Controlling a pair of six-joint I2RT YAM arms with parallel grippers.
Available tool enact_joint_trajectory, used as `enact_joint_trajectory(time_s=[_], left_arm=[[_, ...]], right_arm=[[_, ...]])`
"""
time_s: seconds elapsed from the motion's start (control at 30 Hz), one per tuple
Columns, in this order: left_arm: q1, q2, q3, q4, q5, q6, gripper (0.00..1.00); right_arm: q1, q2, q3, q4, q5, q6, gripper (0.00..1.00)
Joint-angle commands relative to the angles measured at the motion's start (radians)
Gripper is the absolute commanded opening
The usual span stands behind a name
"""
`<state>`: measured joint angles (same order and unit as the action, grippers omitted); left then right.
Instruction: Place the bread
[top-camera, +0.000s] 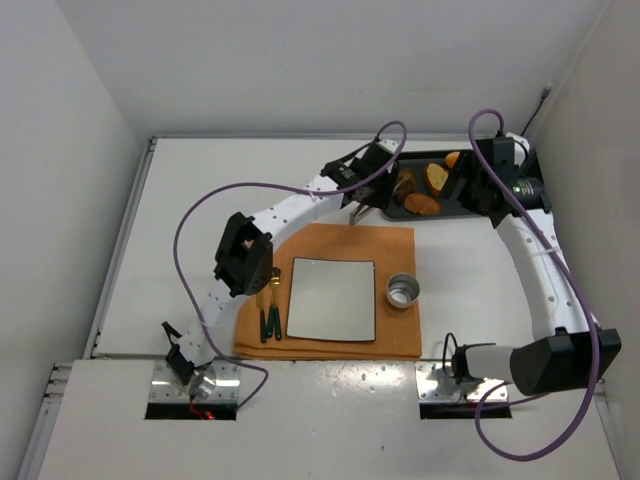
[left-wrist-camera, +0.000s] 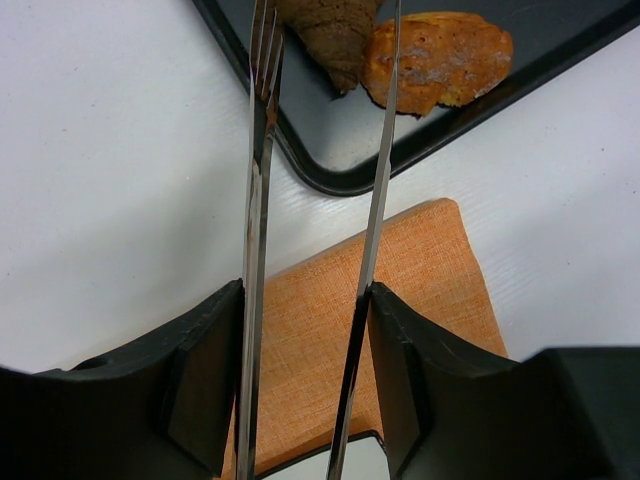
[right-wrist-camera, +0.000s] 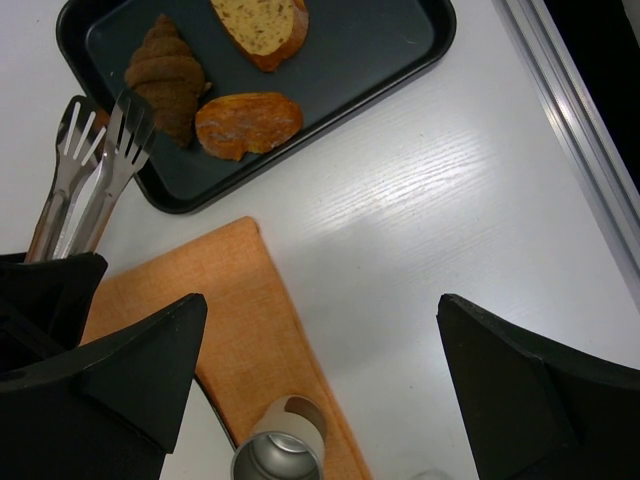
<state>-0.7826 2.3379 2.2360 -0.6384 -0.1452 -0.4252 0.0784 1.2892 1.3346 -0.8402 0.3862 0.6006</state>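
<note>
The bread, a dark-brown ridged croissant (right-wrist-camera: 165, 75), lies in the black tray (right-wrist-camera: 370, 60) beside flat orange-tan slices (right-wrist-camera: 248, 122). It also shows in the top view (top-camera: 404, 185) and at the upper edge of the left wrist view (left-wrist-camera: 330, 35). My left gripper (left-wrist-camera: 305, 290) is shut on metal tongs (left-wrist-camera: 258, 150), whose arms stand apart. The tong heads (right-wrist-camera: 100, 135) hover at the tray's near-left edge, close beside the croissant; I cannot tell if they touch it. My right gripper (right-wrist-camera: 322, 300) is open and empty, above the table right of the placemat.
An orange placemat (top-camera: 390, 245) holds a square plate (top-camera: 332, 298), a small metal cup (top-camera: 403, 291) and dark-handled cutlery (top-camera: 270, 318). The tray (top-camera: 455, 210) sits behind the placemat at the back right, with my right wrist (top-camera: 490, 175) beside it.
</note>
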Motion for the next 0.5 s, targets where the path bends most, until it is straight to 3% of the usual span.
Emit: enact_joint_trajectory(time_s=[0.0,0.33,0.47], left_arm=[[0.011,0.000,0.042,0.032,0.007,-0.007,0.55],[0.011,0.027,0.042,0.086,0.007,-0.026,0.55],[0.011,0.087,0.118,0.086,0.007,-0.035,0.55]], right_arm=[[-0.006,-0.024,0.011,0.003,0.019,-0.012,1.00],[-0.006,-0.033,0.011,0.003,0.010,-0.012,1.00],[-0.006,-0.033,0.011,-0.006,0.010,-0.012,1.00]])
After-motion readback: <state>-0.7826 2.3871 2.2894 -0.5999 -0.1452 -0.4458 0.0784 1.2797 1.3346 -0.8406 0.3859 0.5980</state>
